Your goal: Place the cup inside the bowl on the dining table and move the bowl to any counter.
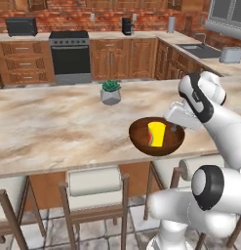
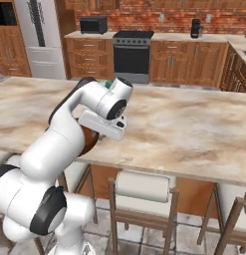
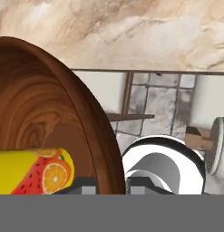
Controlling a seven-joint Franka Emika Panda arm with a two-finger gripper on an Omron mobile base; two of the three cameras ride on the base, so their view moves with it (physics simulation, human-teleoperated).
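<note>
- Wooden bowl [image 1: 157,137] is hanging past the near edge of the desk [image 1: 53,127]; the tool [image 1: 174,128] is pinching its rim, nearly closed.
- A thin rim grip is risking a slip or tilt.
- The yellow cup [image 1: 156,134] is sitting inside, likely to topple.
- Plant pot [image 1: 110,93] is standing farther back.

We see the cup [image 1: 156,134] in the bowl [image 1: 141,136] near the table's [image 1: 53,127] front edge, a plant [image 1: 111,92] behind.

White arm bent at the elbow, wrist angled downward, gripper [image 1: 174,128] with its 2 fingers nearly closed together.
</note>
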